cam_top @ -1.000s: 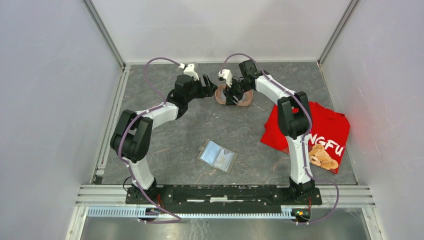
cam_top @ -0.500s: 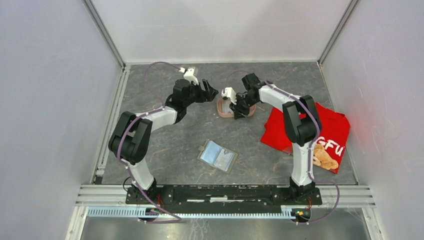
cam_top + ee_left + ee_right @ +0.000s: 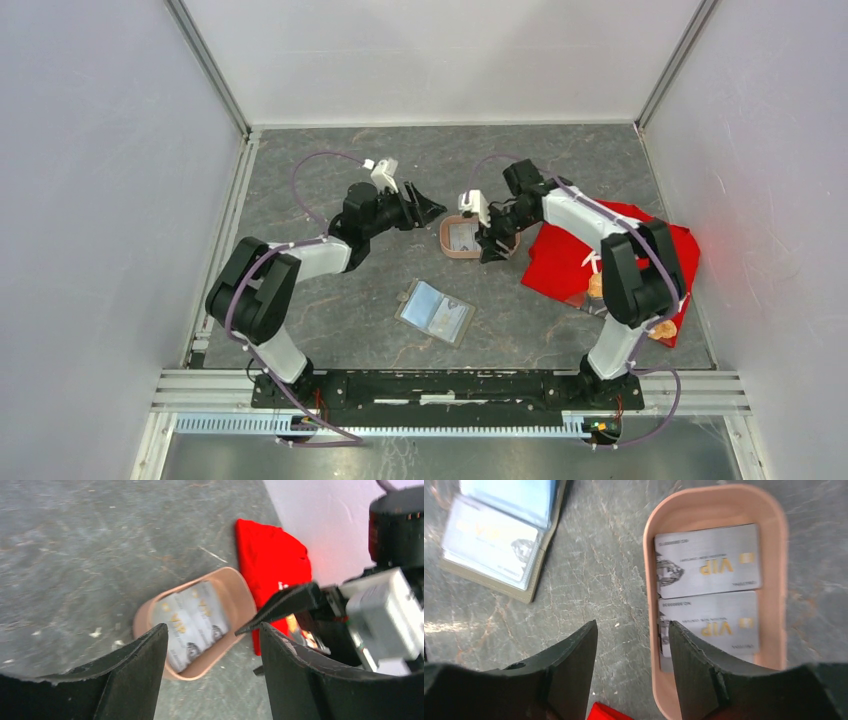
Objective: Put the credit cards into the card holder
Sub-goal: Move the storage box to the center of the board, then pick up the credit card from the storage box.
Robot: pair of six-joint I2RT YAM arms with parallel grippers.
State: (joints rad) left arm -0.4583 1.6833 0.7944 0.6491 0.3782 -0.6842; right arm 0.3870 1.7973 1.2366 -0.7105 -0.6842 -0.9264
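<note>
Black fingers (image 3: 569, 670) on the right claw (image 3: 631, 625) are spread apart with nothing pinched between them. In its wrist cam the gap sits over the left wall of the pink tray (image 3: 719, 500), one finger over bare table (image 3: 604, 565) and the other over the tray's near end. Can't tell if it's touching anything.

Inside the tray are at least three silver credit cards (image 3: 706, 562) with gold VIP lettering, lying flat and face up, close together and pretty much filling the floor of it.

Left claw (image 3: 212, 626) is spread wide too and holding nothing. It's up off the table and aimed at the tray. From above it's at roughly 10 o'clock of the tray, and the right claw is over the tray's front right part, across the rim.

Further out, the card holder (image 3: 435, 312) lies open and flat on the table, around 6 to 7 o'clock from the tray and well apart from it. It's olive-edged with clear pockets, and one pocket looks to have a pale card in it, but that bit's blurry.

Red T-shirt (image 3: 600, 250) is crumpled at 3 to 4 o'clock of the tray, under the right arm.
</note>
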